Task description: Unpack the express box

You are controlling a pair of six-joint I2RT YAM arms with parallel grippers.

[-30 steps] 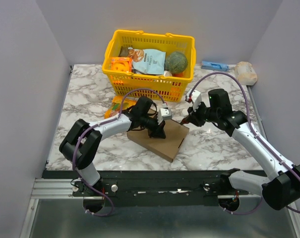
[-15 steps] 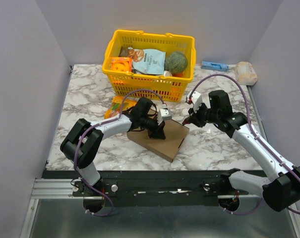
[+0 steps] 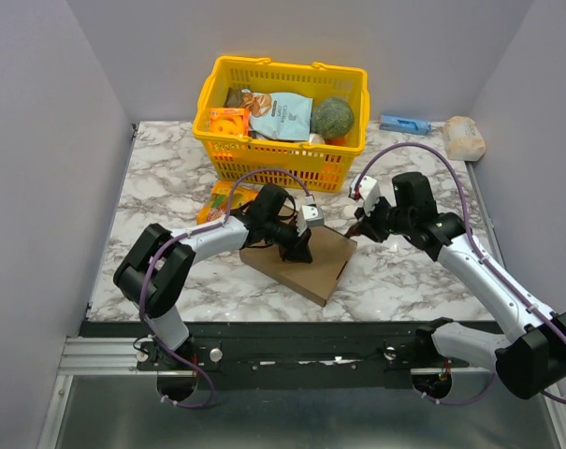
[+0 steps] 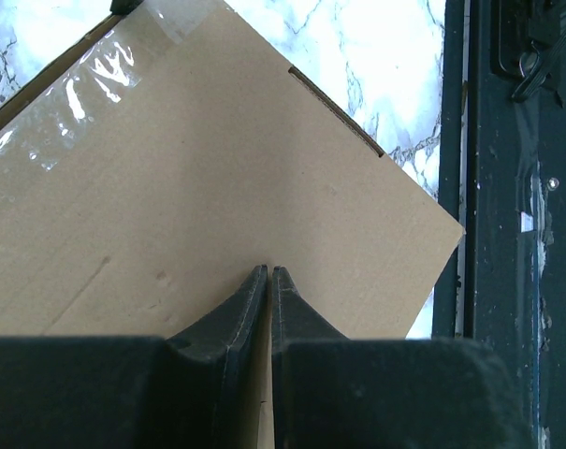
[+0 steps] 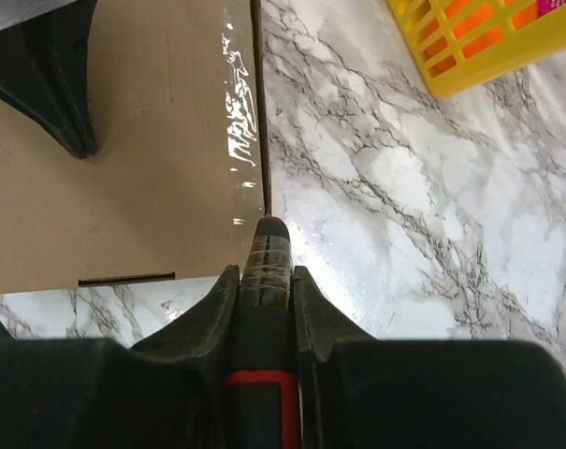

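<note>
The left gripper (image 4: 268, 272) has its two fingers shut together with nothing between them, and its tips rest on top of the express box (image 3: 325, 264). The box lies flat on the marble table (image 3: 161, 178), at about 6 o'clock from the yellow basket (image 3: 228, 150). At about 2 o'clock from the box's middle, the right gripper (image 5: 264, 273) is clamped on a thin black tool (image 5: 267, 245). The tool's tip sits right at the shiny clear tape (image 5: 240, 122) along the box's edge. The lid looks closed, so the job seems to be only starting. If the left tips press too softly, the box could slide toward 9 o'clock when the tool pushes. If the tool pokes too deep, it could hurt what is inside, which I cannot see. If it tilts, it could slip off the tape and scratch the table.
</note>
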